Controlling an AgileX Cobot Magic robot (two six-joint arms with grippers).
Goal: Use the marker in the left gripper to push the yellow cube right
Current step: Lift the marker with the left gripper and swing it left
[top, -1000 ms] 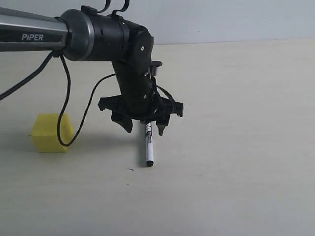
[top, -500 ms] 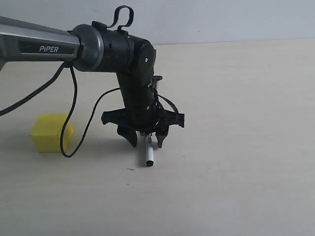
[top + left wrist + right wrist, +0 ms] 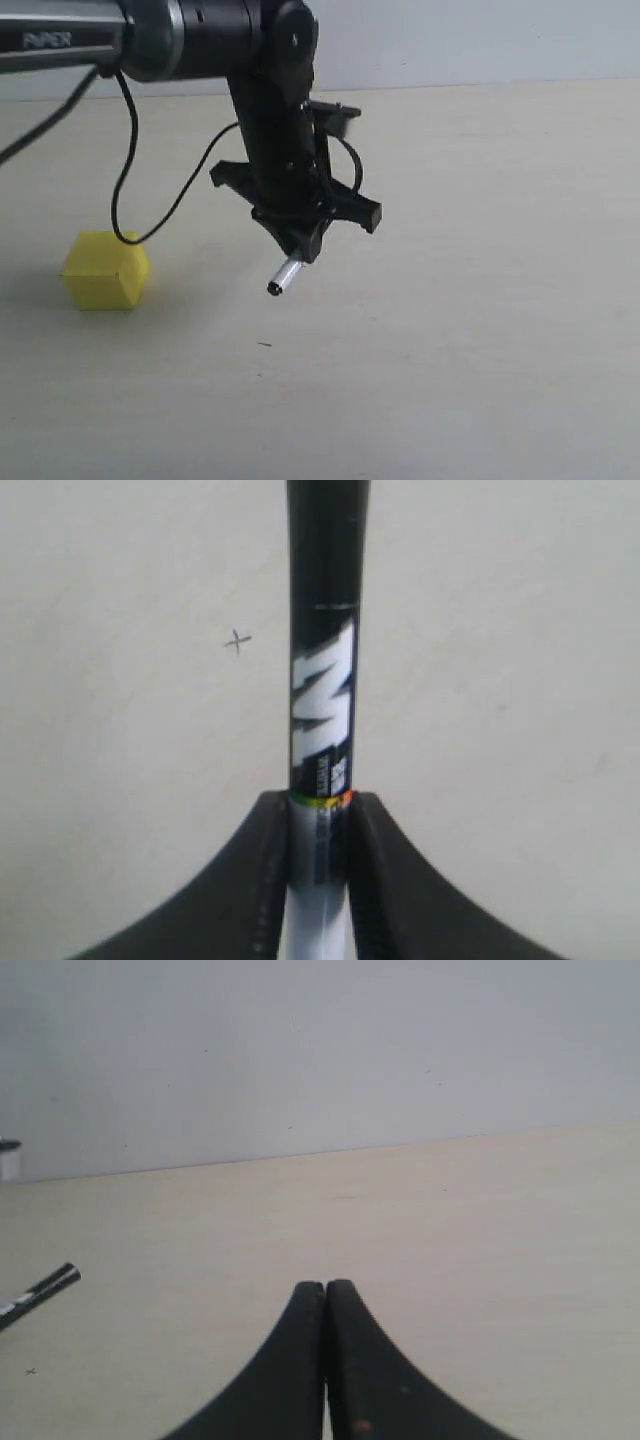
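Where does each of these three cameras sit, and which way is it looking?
Exterior: off the arms, facing across the table to the wall; shows the left arm, the left gripper holding the marker, the yellow cube.
Left wrist: on the left arm, looking along its fingers down at the table; they clamp the marker.
Right wrist: on the right arm, facing across the table to the wall; the right gripper is shut, empty.
Shared: all three show the marker.

light: bright, even; shadows: faint, diffuse; focus: marker [image 3: 322, 680] soft in left wrist view
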